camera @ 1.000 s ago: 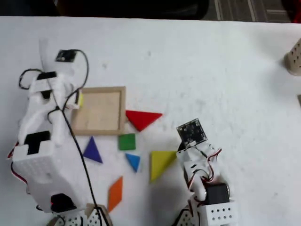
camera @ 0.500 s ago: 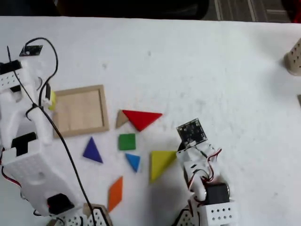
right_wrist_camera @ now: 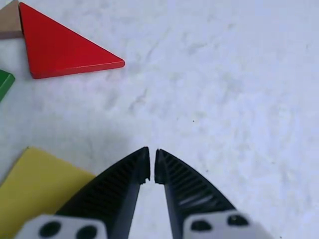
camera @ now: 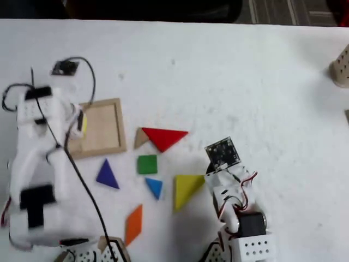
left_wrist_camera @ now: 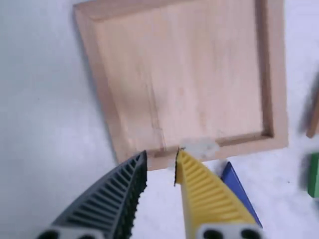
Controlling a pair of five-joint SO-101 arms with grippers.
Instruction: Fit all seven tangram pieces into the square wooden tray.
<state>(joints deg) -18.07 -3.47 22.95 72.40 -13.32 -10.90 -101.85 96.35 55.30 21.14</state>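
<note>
The tray is sitting empty, with all seven pieces lying outside it, from its three to six o'clock. The left gripper is hovering at the tray's rim, fingers slightly apart and holding nothing. The right gripper is resting by the yellow triangle, fingers together.

Right gripper: two black ribbed fingers, tips drawn almost together with a thin slit between, nothing held, poised over the white table. Yellow piece: flat, lying just beside one finger, which covers part of it. Red triangle: flat on the table, farther out from the fingertips and well apart from them. Tan piece: at the frame corner, edge against the red triangle. Green piece: cut by the frame edge, between the red triangle and the yellow piece.
</note>
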